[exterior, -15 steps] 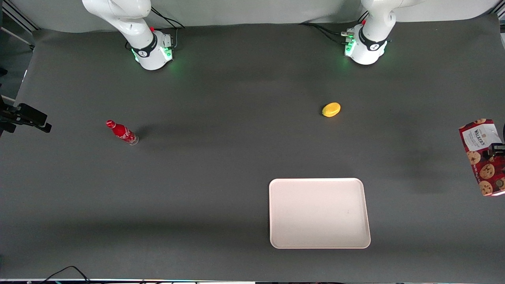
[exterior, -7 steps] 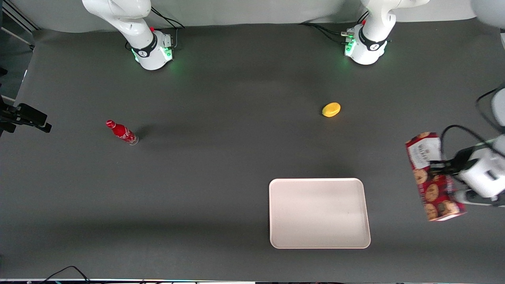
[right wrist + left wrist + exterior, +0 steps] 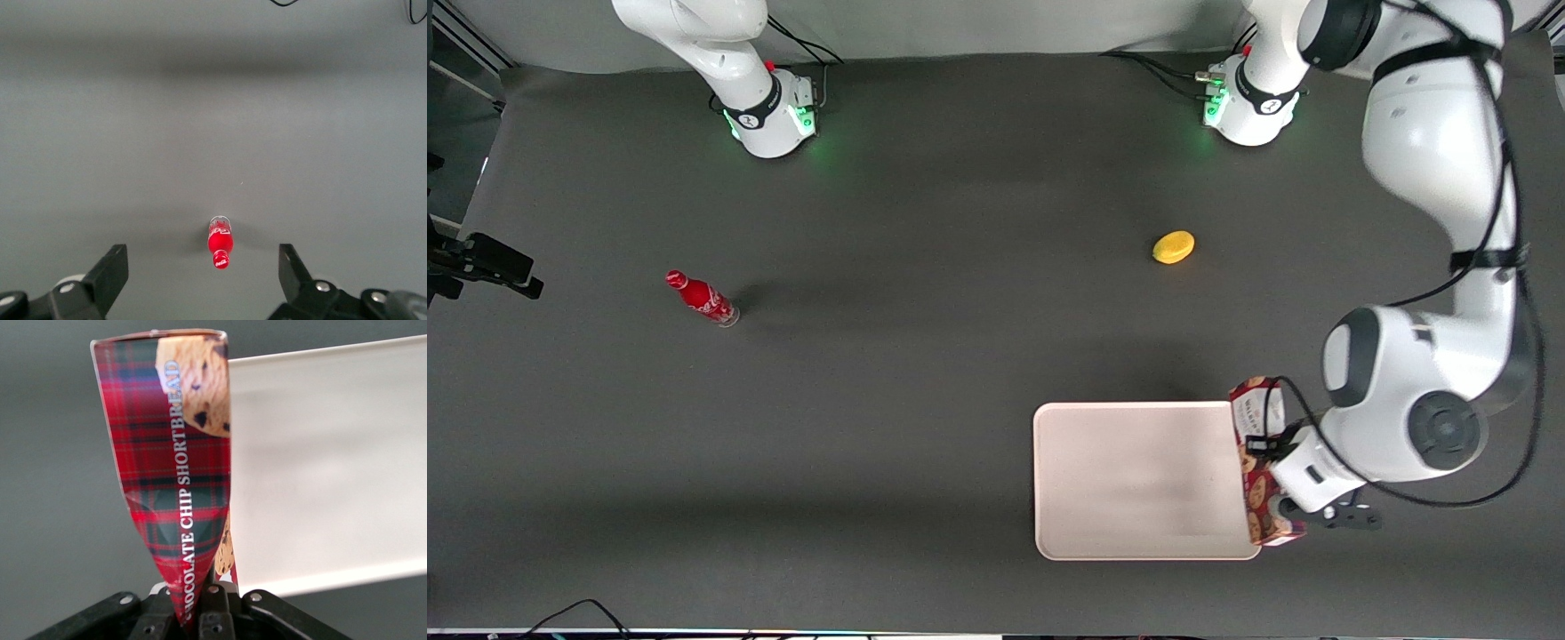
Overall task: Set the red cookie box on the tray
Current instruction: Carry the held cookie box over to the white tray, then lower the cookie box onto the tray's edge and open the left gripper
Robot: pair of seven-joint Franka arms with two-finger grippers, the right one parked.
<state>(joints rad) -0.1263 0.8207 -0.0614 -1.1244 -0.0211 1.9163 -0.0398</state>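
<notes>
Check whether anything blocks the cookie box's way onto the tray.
Nothing visible does. The gripper holds the red cookie box at the tray edge nearest the working arm. The lemon and red bottle lie well away.

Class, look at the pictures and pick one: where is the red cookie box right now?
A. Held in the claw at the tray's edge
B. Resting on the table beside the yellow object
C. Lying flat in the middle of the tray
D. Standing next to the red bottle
A: the claw is shut on the red cookie box, holding it at the edge of the tray toward the working arm's end.
</notes>
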